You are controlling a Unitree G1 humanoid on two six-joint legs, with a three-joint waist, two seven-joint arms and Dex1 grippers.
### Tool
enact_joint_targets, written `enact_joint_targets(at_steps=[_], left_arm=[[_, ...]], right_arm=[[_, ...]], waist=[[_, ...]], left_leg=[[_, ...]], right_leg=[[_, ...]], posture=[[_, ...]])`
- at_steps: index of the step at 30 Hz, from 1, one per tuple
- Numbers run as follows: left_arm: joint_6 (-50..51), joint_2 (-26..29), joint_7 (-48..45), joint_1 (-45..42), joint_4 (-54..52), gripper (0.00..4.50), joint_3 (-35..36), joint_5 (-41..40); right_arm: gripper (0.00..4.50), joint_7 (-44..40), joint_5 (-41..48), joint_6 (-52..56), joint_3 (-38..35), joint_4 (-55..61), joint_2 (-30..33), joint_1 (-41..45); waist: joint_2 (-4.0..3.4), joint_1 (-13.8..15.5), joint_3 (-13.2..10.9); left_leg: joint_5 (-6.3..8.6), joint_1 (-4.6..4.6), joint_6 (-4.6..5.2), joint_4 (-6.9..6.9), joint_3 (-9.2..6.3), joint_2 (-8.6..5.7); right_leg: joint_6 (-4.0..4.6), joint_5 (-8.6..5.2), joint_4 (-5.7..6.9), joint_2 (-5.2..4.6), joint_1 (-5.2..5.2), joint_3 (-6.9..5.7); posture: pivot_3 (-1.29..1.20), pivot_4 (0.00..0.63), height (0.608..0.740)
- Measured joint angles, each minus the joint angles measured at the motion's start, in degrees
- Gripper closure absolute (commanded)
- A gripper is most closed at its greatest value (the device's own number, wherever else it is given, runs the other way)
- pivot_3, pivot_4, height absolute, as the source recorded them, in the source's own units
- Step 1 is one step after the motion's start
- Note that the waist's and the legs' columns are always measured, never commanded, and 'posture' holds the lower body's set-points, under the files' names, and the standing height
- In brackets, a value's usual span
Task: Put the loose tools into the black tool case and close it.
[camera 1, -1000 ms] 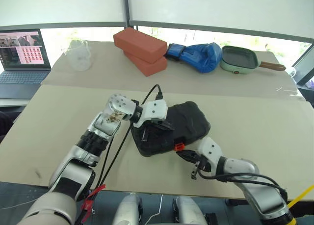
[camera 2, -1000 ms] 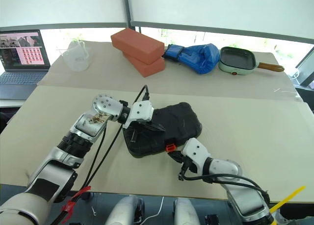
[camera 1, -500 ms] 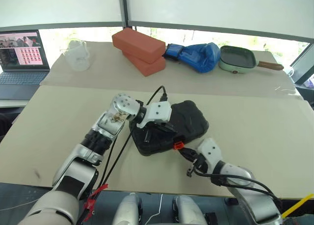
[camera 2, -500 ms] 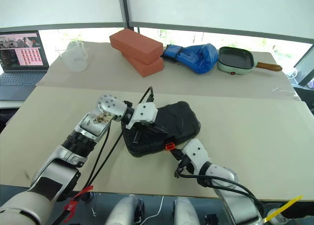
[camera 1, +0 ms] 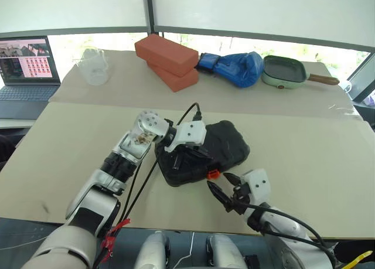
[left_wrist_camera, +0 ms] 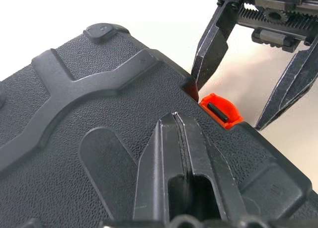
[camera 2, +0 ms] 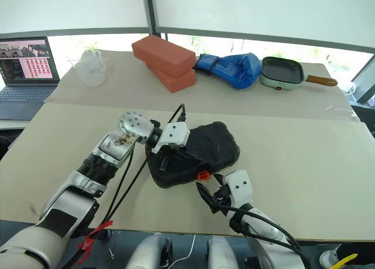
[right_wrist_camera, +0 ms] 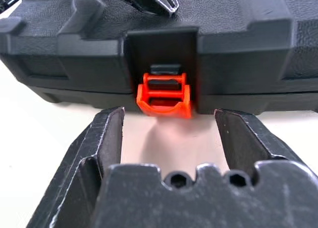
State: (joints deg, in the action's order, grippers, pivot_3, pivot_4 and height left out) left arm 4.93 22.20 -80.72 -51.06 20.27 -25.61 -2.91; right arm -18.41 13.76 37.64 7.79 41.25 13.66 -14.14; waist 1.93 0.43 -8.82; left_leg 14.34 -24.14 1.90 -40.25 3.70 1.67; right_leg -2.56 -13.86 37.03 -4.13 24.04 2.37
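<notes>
Nearest the robot, the right tool is hovering with its fingers spread wide and holding nothing, aimed straight at the small orange latch just beyond its tips. That latch is sitting on the near long edge of the black tool case, which is lying shut on the tabletop, its long axis running from near-left to far-right. The right arm looks nearer to the latch. Further on, the left tool, fingers pressed together and empty, is bearing on the lid. Beyond, two red bricks are lying stacked.
</notes>
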Motion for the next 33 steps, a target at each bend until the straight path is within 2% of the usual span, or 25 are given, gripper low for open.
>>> enact_joint_targets(at_steps=[5,10,11,13,20,28,33], left_arm=[[-1.16,-0.01,-0.58,-0.40,0.94,4.50,-0.13,0.19],[-1.32,0.01,-0.84,-0.57,1.09,4.50,-0.05,0.55],[-1.32,0.01,-0.89,-0.57,1.09,4.50,-0.05,0.56],[-1.30,0.02,-0.83,-0.56,1.08,4.50,-0.01,0.59],[-1.35,0.09,-0.73,-0.14,0.62,4.50,0.19,0.62],[-2.12,-0.07,-0.44,0.16,0.73,4.50,0.40,0.67],[-3.45,-0.72,-0.19,0.12,1.90,4.50,0.54,0.76]], right_arm=[[1.06,1.36,-0.73,-0.23,2.48,-2.11,-1.37,0.83],[2.21,1.59,-1.59,-0.47,3.60,-3.75,-0.88,2.34],[2.67,1.63,-1.93,-0.74,3.79,-3.91,-0.82,2.61],[3.24,1.51,-2.33,-1.09,3.94,-4.07,-0.42,2.89],[3.25,0.82,-2.28,-1.61,3.92,-3.79,1.20,2.55],[3.25,-0.12,-3.08,-2.79,3.83,0.67,6.05,-0.40],[3.25,-0.11,-3.53,-3.03,3.97,1.04,6.16,-0.33]], waist=[[0.01,-0.14,0.01],[0.03,-0.40,0.02],[0.03,-0.41,0.02],[0.03,-0.45,0.02],[0.03,-0.50,0.03],[0.05,-0.49,0.04],[0.07,-0.40,0.06]], left_leg=[[0.00,0.00,0.00,0.00,0.00,0.01],[0.00,0.00,0.00,0.00,-0.01,0.03],[0.00,0.00,0.00,0.00,-0.01,0.04],[0.00,0.00,0.00,0.00,-0.01,0.04],[0.00,-0.01,0.00,0.00,-0.01,0.04],[0.00,0.00,0.00,0.01,-0.01,0.04],[0.00,0.00,0.00,0.00,-0.01,0.04]], right_leg=[[0.00,0.00,0.00,0.01,0.01,0.00],[0.01,0.00,0.00,0.04,0.00,0.00],[0.01,0.00,0.00,0.05,0.01,0.00],[0.01,0.00,0.00,0.05,0.01,0.00],[0.01,0.00,-0.01,0.05,0.01,0.00],[0.01,0.00,-0.01,0.05,0.00,0.00],[0.01,0.00,-0.02,0.05,-0.01,0.00]], posture=[[0.00,0.150,0.738],[0.00,0.150,0.738],[0.00,0.150,0.738],[0.00,0.150,0.738],[0.00,0.150,0.738],[0.00,0.150,0.738],[0.00,0.150,0.738]])
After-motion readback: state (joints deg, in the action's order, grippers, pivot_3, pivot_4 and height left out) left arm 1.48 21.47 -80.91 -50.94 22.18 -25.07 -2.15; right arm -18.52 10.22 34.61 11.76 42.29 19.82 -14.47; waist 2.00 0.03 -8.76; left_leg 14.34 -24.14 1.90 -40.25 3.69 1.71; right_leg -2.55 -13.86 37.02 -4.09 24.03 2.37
